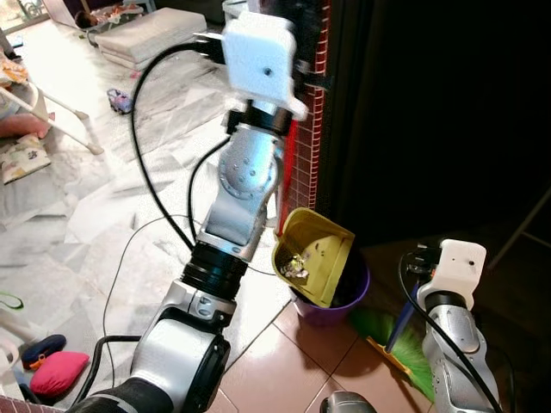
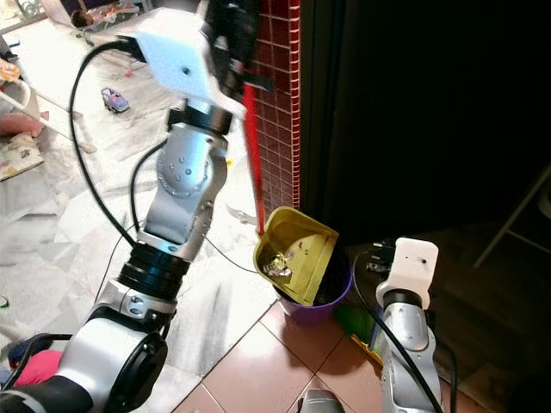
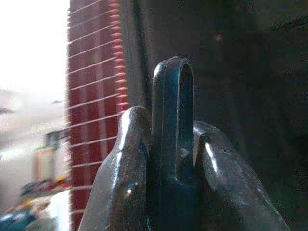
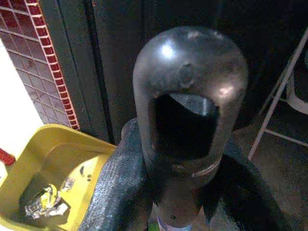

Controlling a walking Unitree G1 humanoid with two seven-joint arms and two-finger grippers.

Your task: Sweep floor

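Gripping the dustpan (image 1: 314, 255) handle (image 3: 172, 120), left gripper (image 3: 168, 159) tilts it over the bin (image 1: 331, 305).

Sunlit marble floor (image 1: 103, 198) beside red-tiled pillar (image 2: 277, 103), dark doorway (image 1: 430, 112).

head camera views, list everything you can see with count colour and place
dustpan: 1, yellow, tilted over the bin, on a red handle
litter: small crumpled clump, silvery, lying in the dustpan
bin: 1, purple, on the floor under the dustpan
broom: 1, green bristles and blue handle, beside the bin
tiled pillar: 1, red, behind the dustpan
toy car: 1, small, on the marble floor far left
cushion: 1, pink, on the floor near left
left gripper: shut on the dustpan's handle end, raised high
right gripper: shut on the broom's handle top, held low
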